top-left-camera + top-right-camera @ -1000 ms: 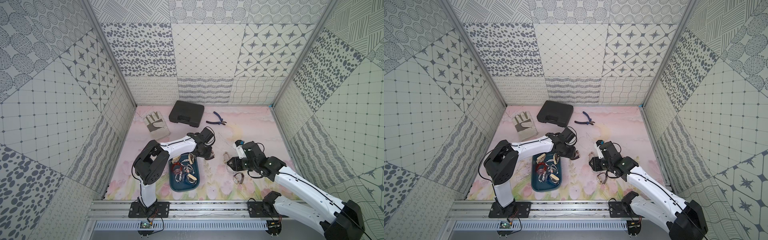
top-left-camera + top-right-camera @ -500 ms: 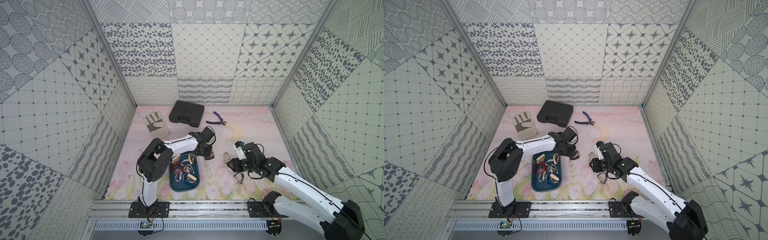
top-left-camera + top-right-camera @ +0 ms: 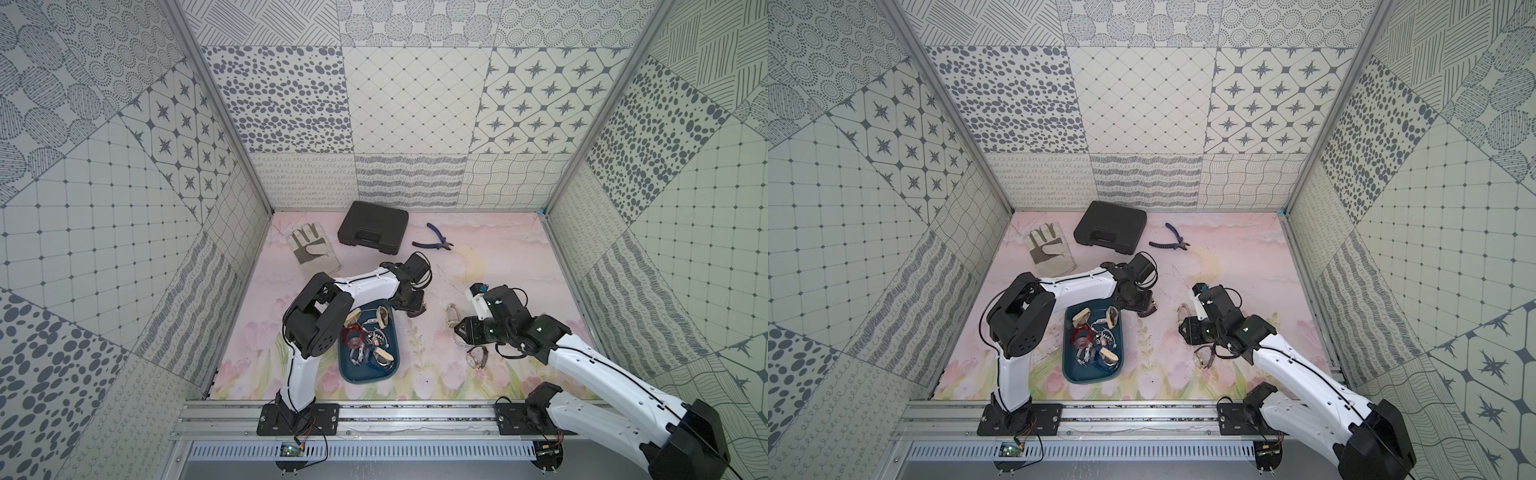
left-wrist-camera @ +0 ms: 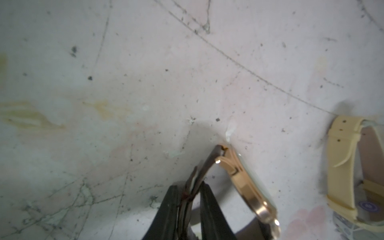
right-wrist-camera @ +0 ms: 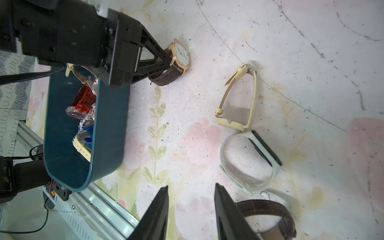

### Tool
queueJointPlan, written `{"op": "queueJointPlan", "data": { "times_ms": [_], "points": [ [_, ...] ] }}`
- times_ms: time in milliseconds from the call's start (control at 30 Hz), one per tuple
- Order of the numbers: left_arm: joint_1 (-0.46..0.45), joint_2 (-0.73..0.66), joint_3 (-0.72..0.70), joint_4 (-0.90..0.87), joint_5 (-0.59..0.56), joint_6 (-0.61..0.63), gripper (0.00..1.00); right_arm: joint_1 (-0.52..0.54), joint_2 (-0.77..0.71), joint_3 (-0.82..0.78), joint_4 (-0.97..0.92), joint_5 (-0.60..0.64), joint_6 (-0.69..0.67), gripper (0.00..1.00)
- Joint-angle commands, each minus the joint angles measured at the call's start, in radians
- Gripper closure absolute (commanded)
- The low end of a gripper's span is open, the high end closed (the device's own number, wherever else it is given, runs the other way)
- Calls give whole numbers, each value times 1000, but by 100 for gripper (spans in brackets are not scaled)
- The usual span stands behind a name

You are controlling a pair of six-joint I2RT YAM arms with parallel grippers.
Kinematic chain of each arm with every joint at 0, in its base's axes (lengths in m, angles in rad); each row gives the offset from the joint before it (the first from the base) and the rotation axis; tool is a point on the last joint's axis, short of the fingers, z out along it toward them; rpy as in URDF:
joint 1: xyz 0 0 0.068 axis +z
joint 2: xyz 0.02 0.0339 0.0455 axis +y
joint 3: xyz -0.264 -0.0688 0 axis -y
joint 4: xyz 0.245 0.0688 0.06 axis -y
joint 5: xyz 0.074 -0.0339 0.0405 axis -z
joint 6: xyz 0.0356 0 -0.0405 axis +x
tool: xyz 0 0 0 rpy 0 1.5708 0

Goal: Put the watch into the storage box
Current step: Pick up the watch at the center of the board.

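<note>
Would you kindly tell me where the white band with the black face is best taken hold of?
Take the white band by its thin strap opposite the black face, probably from above, with one finger of the right pincer inside the loop and one outside. It seems to rest on its edge, loop open upward, so that wall stands free; the face looks wider and slicker.

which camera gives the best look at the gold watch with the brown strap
Right wrist: the gold watch shows its white dial, case and brown strap, pinched by the left gripper. Left wrist shows only its case edge-on. In both top views the gripper hides nearly all of it.
</note>
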Motion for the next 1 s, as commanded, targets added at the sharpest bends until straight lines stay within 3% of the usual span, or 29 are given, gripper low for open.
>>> {"op": "queueJointPlan", "data": {
  "times_ms": [0, 133, 400, 533, 767, 967],
  "points": [
    [1, 15, 5, -30, 10, 28, 89, 5, -10, -5, 39, 1, 1, 59],
    [-1, -8, 2, -16, 28, 26, 100, 5, -10, -6, 38, 3, 0, 59],
    [-1, -148, 10, -85, 36, 31, 100, 6, -26, -8, 25, 17, -8, 59],
    [-3, -288, -30, -187, -27, 44, 100, 5, -31, -8, 23, 17, -15, 59],
    [-4, -631, -236, -366, -161, 23, 100, 5, -26, -5, 27, 18, -31, 60],
    [-5, -832, -395, -482, -226, -46, 100, 4, -14, -3, 41, 5, -31, 59]
  ]
}}
